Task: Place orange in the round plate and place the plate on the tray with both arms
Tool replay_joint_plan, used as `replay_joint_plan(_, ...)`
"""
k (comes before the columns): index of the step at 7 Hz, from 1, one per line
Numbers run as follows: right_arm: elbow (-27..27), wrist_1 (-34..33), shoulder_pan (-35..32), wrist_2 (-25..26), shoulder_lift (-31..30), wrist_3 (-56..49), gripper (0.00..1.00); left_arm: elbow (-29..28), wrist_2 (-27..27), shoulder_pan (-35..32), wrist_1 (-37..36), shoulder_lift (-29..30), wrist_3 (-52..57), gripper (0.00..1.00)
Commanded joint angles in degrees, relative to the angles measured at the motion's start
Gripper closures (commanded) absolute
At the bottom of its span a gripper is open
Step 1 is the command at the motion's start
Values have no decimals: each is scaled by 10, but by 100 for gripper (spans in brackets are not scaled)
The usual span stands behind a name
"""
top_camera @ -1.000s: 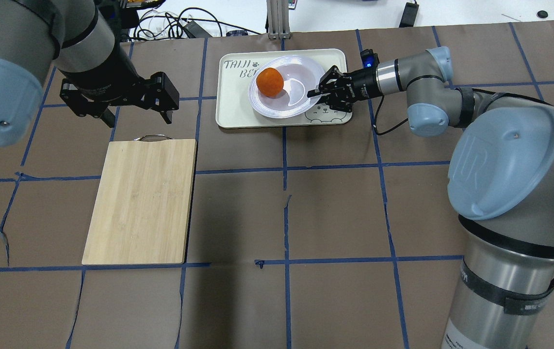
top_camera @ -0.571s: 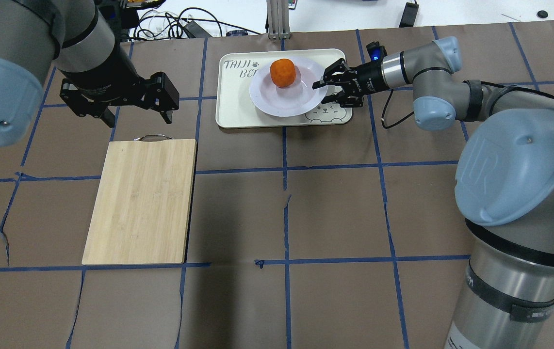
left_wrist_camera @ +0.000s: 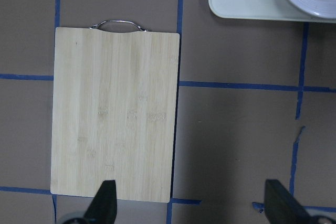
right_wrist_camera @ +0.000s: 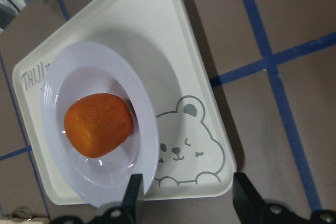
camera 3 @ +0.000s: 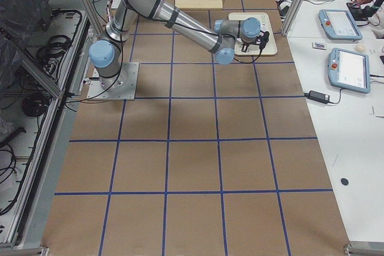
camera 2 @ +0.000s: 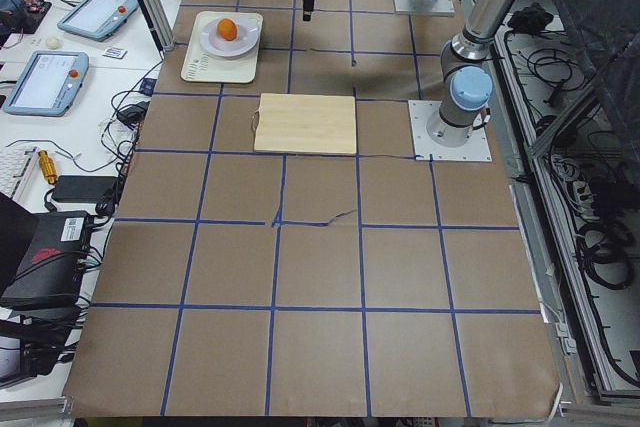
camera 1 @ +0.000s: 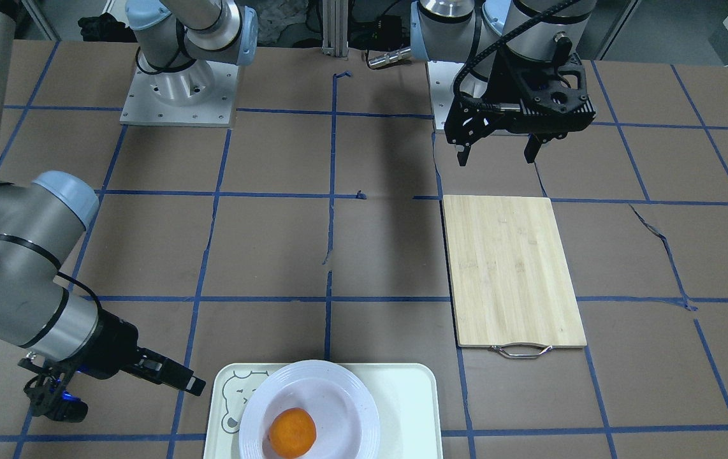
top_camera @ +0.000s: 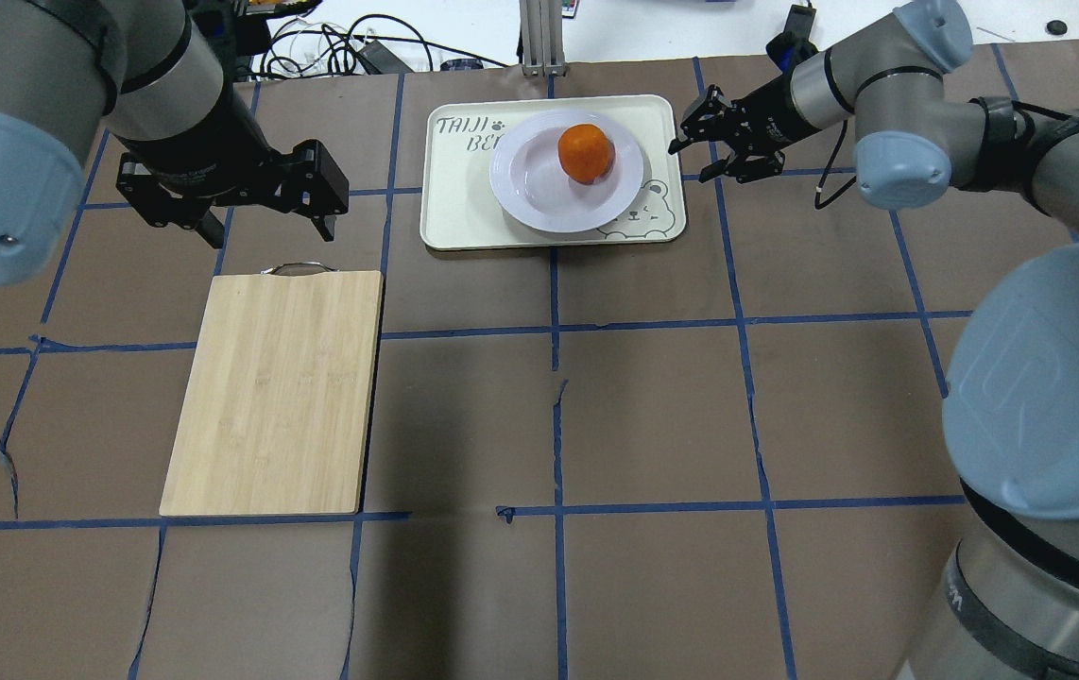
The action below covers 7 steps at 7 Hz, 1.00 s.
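Now the orange (top_camera: 586, 153) sat in the round plate (top_camera: 530, 189), which rested on the tray (top_camera: 453, 203) at the tabletop's far edge. The right gripper (top_camera: 695, 142) hung just beside the tray's bear corner, jaws spread and empty. The left gripper (top_camera: 270, 231) hovered wide apart, empty, near the handle end of the cutting board (top_camera: 275, 392).

"TAIJI" and "BE" on tray (top_camera: 453, 200)

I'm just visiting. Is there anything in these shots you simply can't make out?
- Overhead view: the round plate covers the end of the lettering on the tray.
- Front-facing view: the bottom edge cuts off the tray and plate.
- Right side view: the right arm hides the orange.
- Left wrist view: only the plate's rim shows, at the corner.
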State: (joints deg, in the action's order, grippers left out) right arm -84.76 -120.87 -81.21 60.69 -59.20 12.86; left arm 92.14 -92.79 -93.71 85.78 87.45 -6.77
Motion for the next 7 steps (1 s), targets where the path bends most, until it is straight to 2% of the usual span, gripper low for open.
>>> replay_joint_plan(1, 82, 176, -38, 129, -47, -18, 30, 0, 1, 0, 0, 0, 0, 0)
replay_joint_plan(2, 119, 247, -78, 217, -71, -21, 28, 0, 1, 0, 0, 0, 0, 0)
replay_joint_plan(3, 142, 291, -110, 282, -85, -29, 26, 0, 2, 0, 0, 0, 0, 0)
replay_joint_plan(4, 134, 369, -117, 288, -143, -29, 25, 0, 1, 0, 0, 0, 0, 0)
replay_joint_plan(5, 118, 409, -117, 289, -181, -30, 23, 0, 1, 0, 0, 0, 0, 0)
replay_joint_plan(7, 75, 405, -117, 290, -214, -68, 19, 0, 1, -1, 0, 0, 0, 0)
